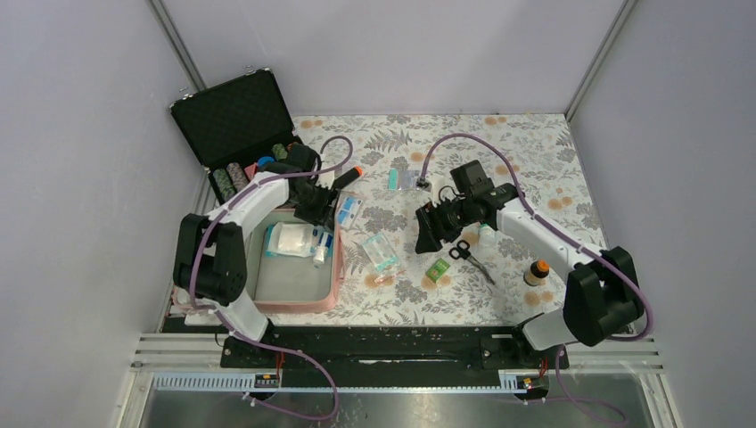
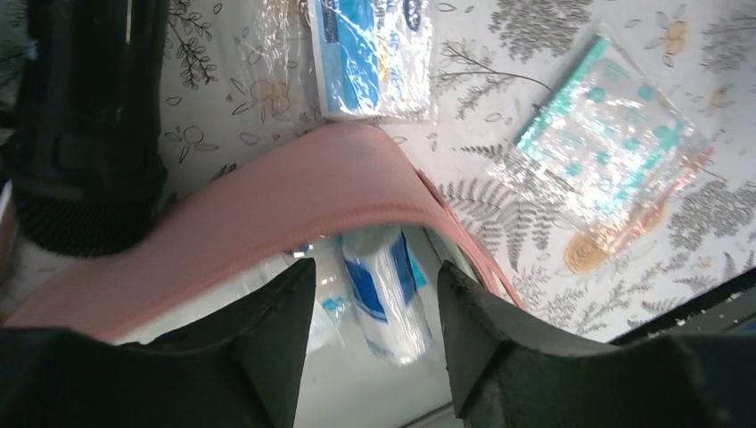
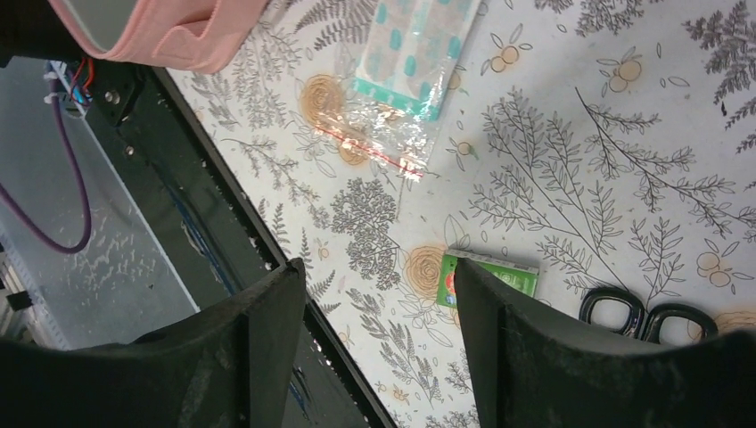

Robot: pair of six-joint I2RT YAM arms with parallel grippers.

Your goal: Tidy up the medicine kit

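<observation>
Medicine kit (image 1: 287, 283) lies open, near left; its far edge is hidden under left gripper (image 2: 374, 276), jaws apart, gripping nothing, blue-white roll (image 2: 383, 299) seen below the gap. Right gripper (image 3: 379, 285) at centre: jaws wide, empty; green box (image 3: 495, 273) partly cut off behind one finger.

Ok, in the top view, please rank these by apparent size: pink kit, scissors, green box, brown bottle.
1. pink kit
2. scissors
3. green box and brown bottle: these two look about alike, so I do not rank them.
</observation>
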